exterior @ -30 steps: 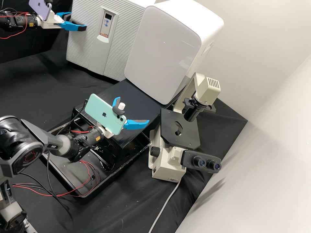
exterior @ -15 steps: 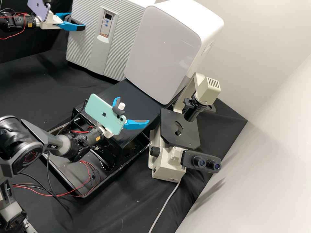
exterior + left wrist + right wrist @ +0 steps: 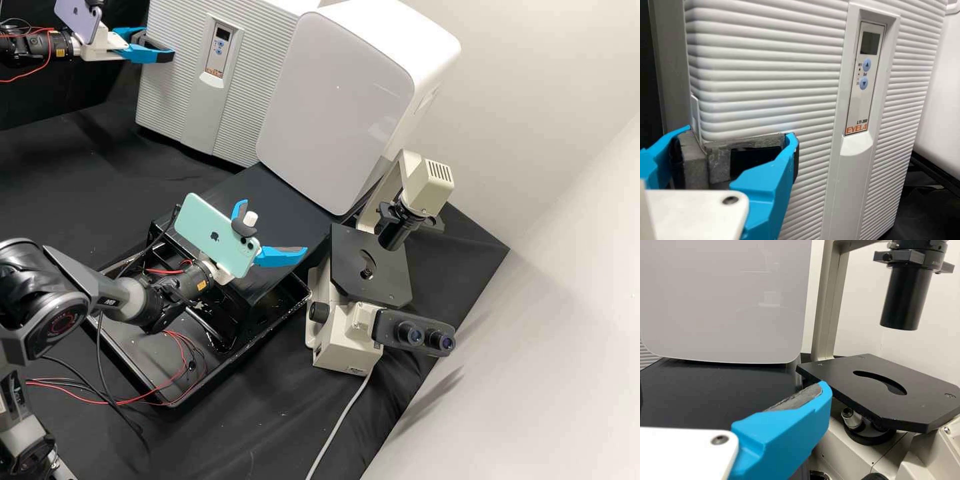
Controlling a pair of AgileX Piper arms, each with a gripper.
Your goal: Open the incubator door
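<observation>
Okay, left gripper point(image 3: 159, 44) is ours for this: blue fingers point(image 3: 771, 187) parted, right at the free-looking upright edge of the incubator door point(image 3: 177, 93). Clock read in the high view: door face spreads toward 4 o'clock from the gripper, control panel point(image 3: 217, 63) at 3. Door's long axis runs roughly 12 to 6, so we'd judge the pull has to come off that edge, out from the face. Door looks shut.

Further out, white box point(image 3: 333, 113) toward 4. Right gripper point(image 3: 273, 225) is at 5, well apart, fingers spread, nothing between them. Left is clearly nearer.

Murky bits: we can't tell if the grey piece point(image 3: 720, 162) between the left fingers is padding or a handle, nor whether they have any bite. Incubator's top is cut off in the high view.
</observation>
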